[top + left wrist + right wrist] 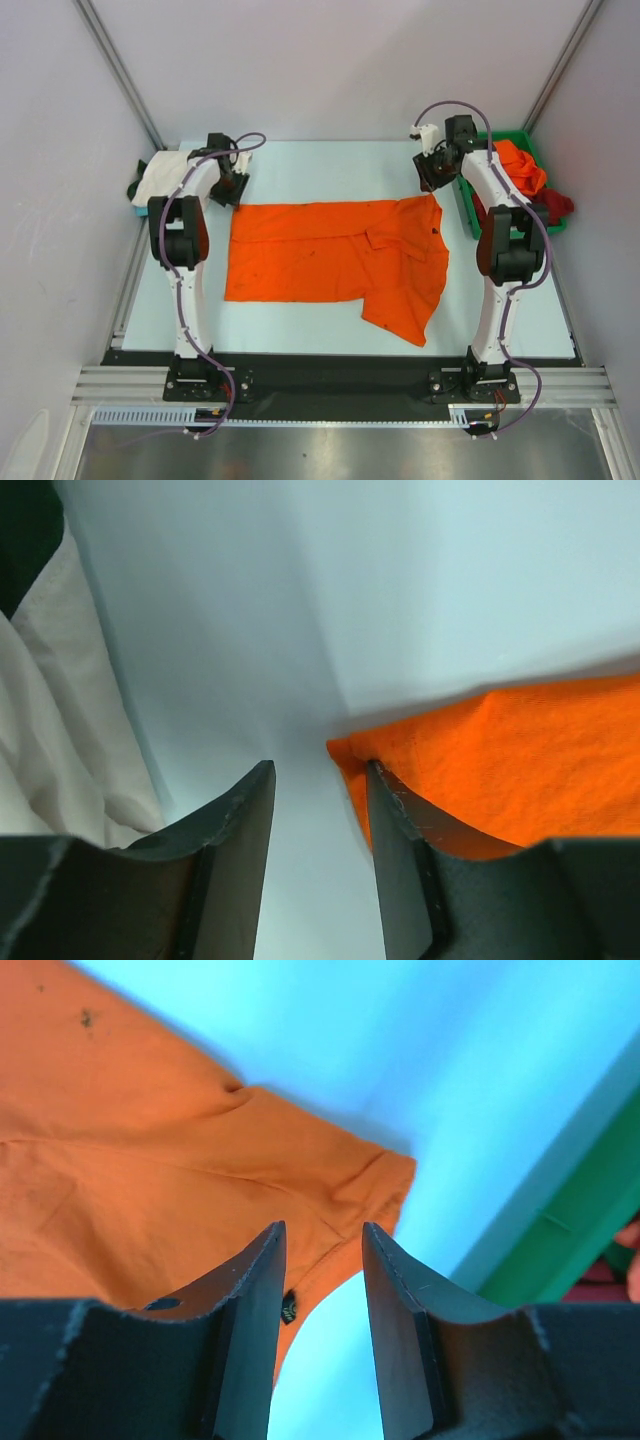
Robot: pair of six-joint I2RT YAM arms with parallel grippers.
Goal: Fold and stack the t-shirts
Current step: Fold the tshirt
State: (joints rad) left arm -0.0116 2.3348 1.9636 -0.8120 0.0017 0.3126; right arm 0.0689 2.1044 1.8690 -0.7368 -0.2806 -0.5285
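Note:
A bright orange t-shirt (335,255) lies partly folded in the middle of the table, its near right part hanging lower toward the front. My left gripper (232,190) hovers at its far left corner. In the left wrist view that gripper (320,768) is open, with bare table in the gap and the orange corner (480,760) beside the right finger (400,850). My right gripper (432,178) is at the far right corner. It is open in the right wrist view (323,1228), just above the shirt's edge (150,1190). A white t-shirt (165,175) lies folded at the far left.
A green bin (468,205) stands at the far right with an orange shirt (520,165) and a dark red one (555,205) piled in it. Its wall (570,1230) is close to my right gripper. White cloth (50,730) sits left of my left gripper.

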